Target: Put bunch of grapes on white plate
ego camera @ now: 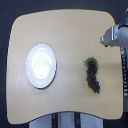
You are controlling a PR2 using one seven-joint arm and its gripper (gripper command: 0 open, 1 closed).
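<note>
One bunch of grapes (92, 75) lies flat on the wooden table (70, 35), on the exterior view's right half. Its long axis runs roughly top to bottom in the view, tilted slightly: green leafy stem end at the upper end, pointing toward the far edge, dark grape tip at the lower end leaning a bit toward the view's right.

One white plate (41, 65) sits on the view's left half, well apart from the grapes, with bare table between them. Plate looks glossy, nothing on it.

One arm in view, coming in from the upper right corner. The gripper (106, 39) hangs at the table's right edge, above and to the right of the stem end, near the grapes but not touching them. The tip points toward the view's left. Too blurry to make out the fingers, so I can't tell if the claw is released or clenched. It's grasping nothing that I can see.

Grapes not yet on the plate.
</note>
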